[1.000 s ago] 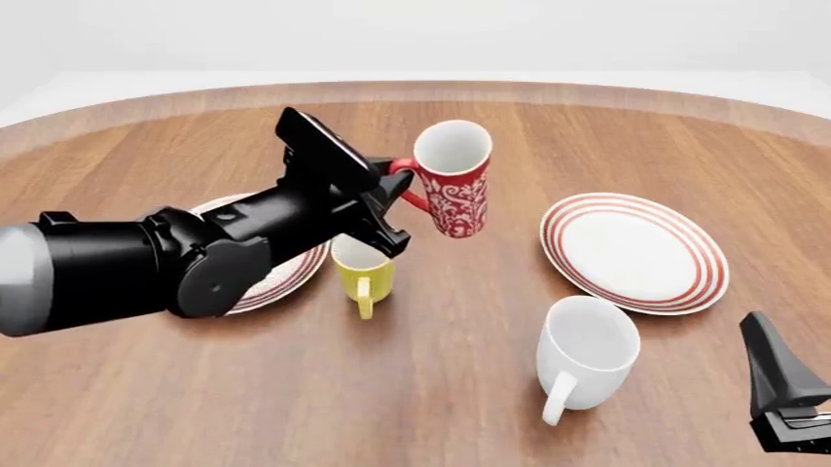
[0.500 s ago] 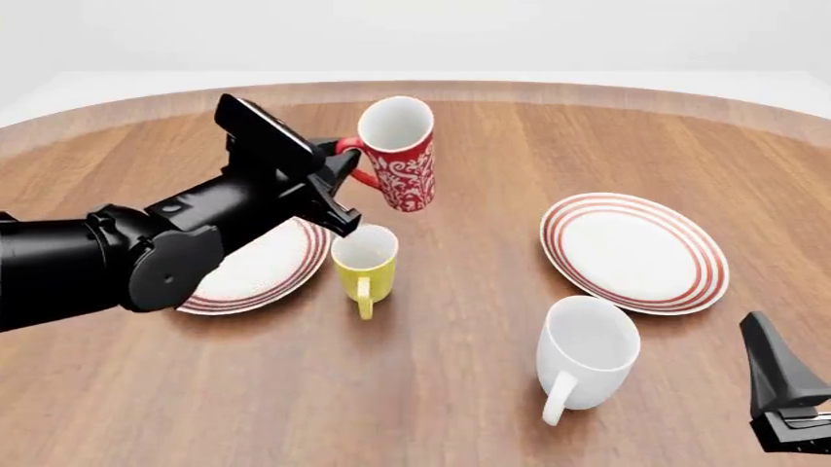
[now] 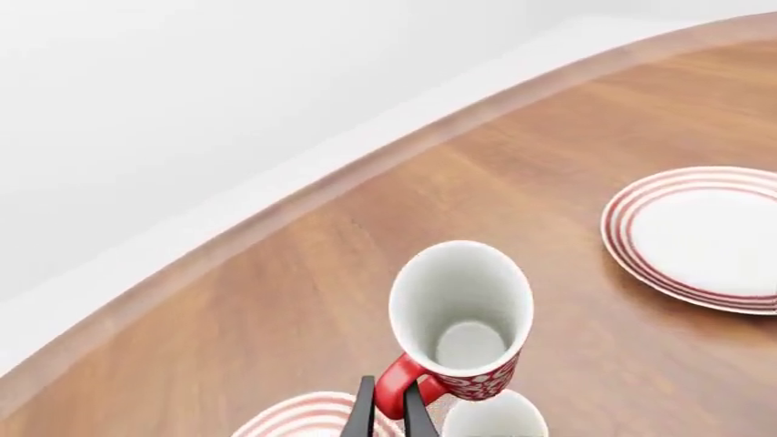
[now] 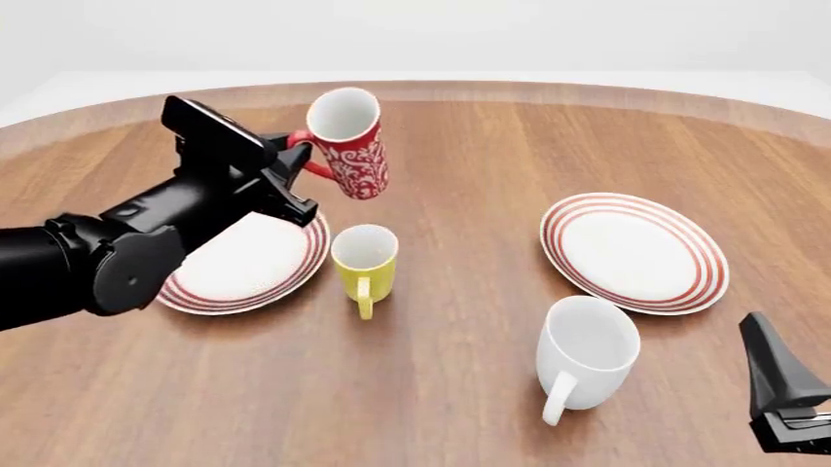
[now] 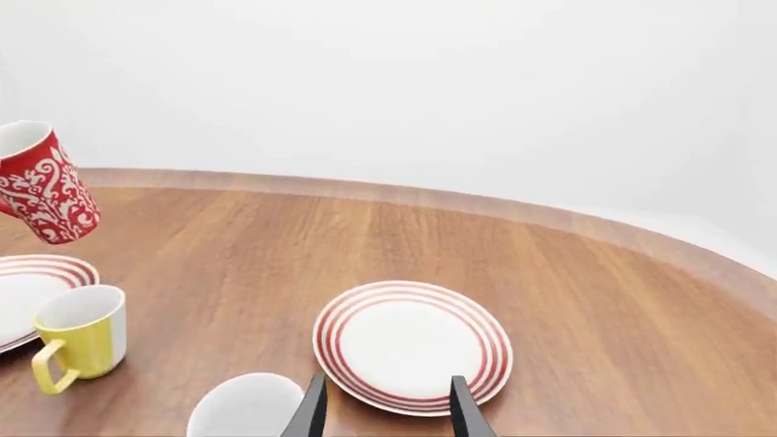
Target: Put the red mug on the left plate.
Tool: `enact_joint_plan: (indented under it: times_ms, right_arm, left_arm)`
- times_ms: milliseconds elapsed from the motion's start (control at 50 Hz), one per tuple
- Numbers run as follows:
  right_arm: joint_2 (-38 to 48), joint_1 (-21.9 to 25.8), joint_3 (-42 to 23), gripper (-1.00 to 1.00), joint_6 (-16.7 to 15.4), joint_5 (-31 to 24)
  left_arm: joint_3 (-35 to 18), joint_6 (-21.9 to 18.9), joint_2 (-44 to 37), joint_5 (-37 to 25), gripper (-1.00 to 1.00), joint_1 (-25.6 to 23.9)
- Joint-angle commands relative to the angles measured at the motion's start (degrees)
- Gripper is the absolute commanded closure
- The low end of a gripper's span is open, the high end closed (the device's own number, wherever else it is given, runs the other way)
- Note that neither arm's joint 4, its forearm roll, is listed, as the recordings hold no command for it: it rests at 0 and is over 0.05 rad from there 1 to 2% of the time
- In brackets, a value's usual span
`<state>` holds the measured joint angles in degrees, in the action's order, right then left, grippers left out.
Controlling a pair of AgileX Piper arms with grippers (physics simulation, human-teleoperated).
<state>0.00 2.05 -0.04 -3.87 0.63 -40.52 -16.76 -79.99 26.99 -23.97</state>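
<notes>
The red mug point(image 4: 350, 146) with white scrollwork hangs tilted in the air, over the far right edge of the left plate point(image 4: 228, 272). My left gripper point(image 4: 294, 163) is shut on its red loop handle. In the left wrist view the fingers point(image 3: 364, 415) pinch the handle below the mug point(image 3: 461, 314), whose white inside faces the camera, and the left plate's rim point(image 3: 304, 411) shows just beneath. My right gripper point(image 5: 386, 405) is open and empty, low at the near right of the table. The right wrist view also shows the mug point(image 5: 43, 187).
A yellow mug point(image 4: 365, 263) stands just right of the left plate, below the red mug. A larger white mug point(image 4: 587, 352) stands near the front right. The right plate point(image 4: 633, 251) lies beyond it. The right arm point(image 4: 783, 394) sits at the bottom right corner.
My left gripper has carried the red mug left and slightly up and away, from beyond the yellow mug to the left plate's far right edge. The right arm has not moved.
</notes>
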Motion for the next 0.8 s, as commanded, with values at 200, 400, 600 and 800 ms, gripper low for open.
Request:
enact_joint_plan:
  times_ms: [200,400,600,800]
  right_arm:
    - [0.0,0.07,0.03,-1.0,-0.04,-0.41]
    - [0.0,0.09,0.03,-1.0,0.04,-0.51]
    - [0.0,-0.04,0.03,-1.0,0.09,-0.61]
    - [0.0,-0.1,0.03,-1.0,0.01,-0.6]
  left_arm:
    - [2.72,-0.13,0.56,2.74,1.0,5.27]
    - [4.8,-1.0,0.9,4.44,1.0,9.21]
    - [7.88,-1.38,0.39,7.73,1.0,12.59]
    - [9.29,-1.61,-1.92,10.86,1.0,15.98]
